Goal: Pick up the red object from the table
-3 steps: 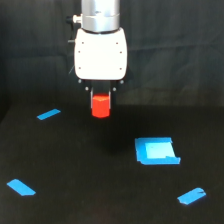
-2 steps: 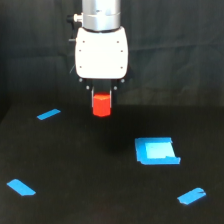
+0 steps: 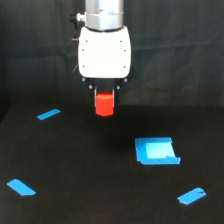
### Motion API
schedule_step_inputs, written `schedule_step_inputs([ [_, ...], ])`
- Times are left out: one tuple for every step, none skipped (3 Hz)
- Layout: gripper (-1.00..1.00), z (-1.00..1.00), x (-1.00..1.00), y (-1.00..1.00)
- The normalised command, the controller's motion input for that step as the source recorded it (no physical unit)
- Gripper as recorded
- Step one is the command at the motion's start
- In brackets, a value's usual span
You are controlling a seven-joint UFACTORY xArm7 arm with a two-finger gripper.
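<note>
Single arm, white boxy hand under a silver cylindrical wrist, hanging top centre of the exterior view, pointing straight down. Hand is closed on the small stubby red-orange block, cylinder-like with faceted sides; dark fingers flank its upper part on both sides, and the lower part of the block sticks out below them. Block sits upright in the grip. It appears held clear of the flat matte black counter, though the dark surface makes the gap under it hard to read.

On the counter: a blue square patch with a lighter centre, toward the exterior view's right and nearer the camera than the block, well apart from it. Four blue tape pieces in all counting that patch: one short strip at the exterior view's left, about level with the block; another strip low at the left edge; a third strip low at the right, just below the square patch. None touch the block or the hand. Backdrop behind the arm is dark cloth.
</note>
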Motion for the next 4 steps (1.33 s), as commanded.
schedule_step_inputs([
  [-0.99,0.0,0.14,-0.09],
  [-1.0,0.07,0.1,-0.03],
  [-1.0,0.02,0.05,-0.08],
  [-0.96,-0.08,0.16,-0.07],
])
